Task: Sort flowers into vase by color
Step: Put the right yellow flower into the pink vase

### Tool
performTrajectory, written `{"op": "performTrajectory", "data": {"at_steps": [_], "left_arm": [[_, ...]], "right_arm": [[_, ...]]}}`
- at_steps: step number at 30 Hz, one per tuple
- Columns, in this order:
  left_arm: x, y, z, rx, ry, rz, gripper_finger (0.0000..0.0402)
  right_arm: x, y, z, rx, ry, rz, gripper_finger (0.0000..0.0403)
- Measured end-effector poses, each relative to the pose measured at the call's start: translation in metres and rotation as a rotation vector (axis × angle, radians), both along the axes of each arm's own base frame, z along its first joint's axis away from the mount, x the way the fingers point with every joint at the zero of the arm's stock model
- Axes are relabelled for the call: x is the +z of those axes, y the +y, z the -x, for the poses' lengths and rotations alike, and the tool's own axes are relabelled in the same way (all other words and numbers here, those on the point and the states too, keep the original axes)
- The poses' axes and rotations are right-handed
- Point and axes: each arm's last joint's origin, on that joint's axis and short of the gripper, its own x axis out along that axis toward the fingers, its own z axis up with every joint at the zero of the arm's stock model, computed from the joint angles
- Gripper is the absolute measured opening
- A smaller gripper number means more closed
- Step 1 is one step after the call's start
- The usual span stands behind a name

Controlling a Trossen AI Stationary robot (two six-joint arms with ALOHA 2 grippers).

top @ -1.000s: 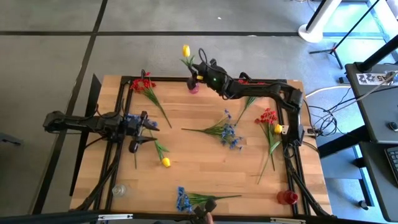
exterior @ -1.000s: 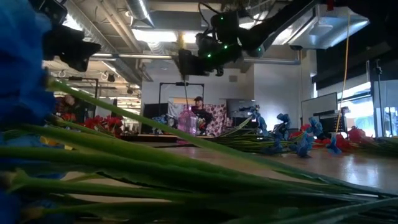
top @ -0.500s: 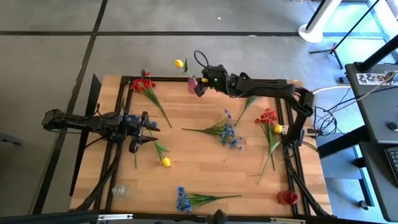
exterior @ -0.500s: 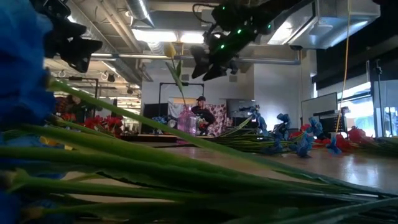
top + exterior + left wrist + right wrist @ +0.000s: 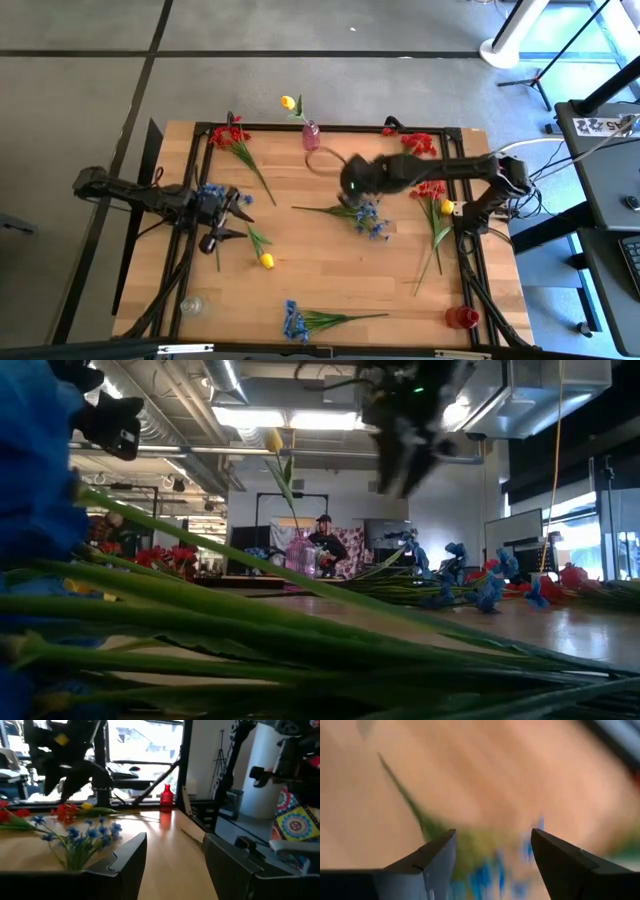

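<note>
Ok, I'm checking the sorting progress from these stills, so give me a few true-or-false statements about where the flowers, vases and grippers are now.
1. A yellow flower stands in the pink vase. True.
2. The right gripper holds a red flower. False: its fingers are open and empty, above the blue flower at mid-table.
3. The red vase holds flowers. False: it is empty.
4. The left gripper is open with nothing between its fingers. True.
5. A loose yellow flower lies near the left gripper. True.
</note>
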Motion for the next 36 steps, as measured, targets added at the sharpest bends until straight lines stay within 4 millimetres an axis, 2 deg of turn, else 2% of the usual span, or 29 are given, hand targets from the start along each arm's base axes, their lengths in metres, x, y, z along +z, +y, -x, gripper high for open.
{"op": "performTrajectory", "data": {"at_steps": [7, 12, 18, 24, 29, 36], "left_arm": [[-0.021, -0.003, 0.001, -0.029, 0.083, -0.020, 0.0192], [-0.024, -0.003, 0.001, -0.029, 0.115, -0.041, 0.0192], [-0.024, -0.003, 0.001, -0.030, 0.110, -0.061, 0.0192], [-0.026, -0.003, 0.001, -0.031, 0.119, -0.087, 0.0192], [-0.026, -0.003, 0.001, -0.031, 0.117, -0.099, 0.0192], [-0.026, -0.003, 0.002, -0.030, 0.118, -0.105, 0.0192]], "right_arm": [[-0.009, 0.054, 0.043, -0.271, 0.325, -0.150, 0.0257], [-0.038, 0.079, 0.071, -0.418, 0.563, -0.308, 0.0257], [-0.096, 0.070, 0.105, -0.574, 0.764, -0.411, 0.0257], [-0.147, 0.054, 0.129, -0.675, 0.740, -0.548, 0.0252], [-0.154, 0.050, 0.136, -0.708, 0.742, -0.563, 0.0199], [-0.155, 0.050, 0.133, -0.694, 0.715, -0.554, 0.0070]]}}
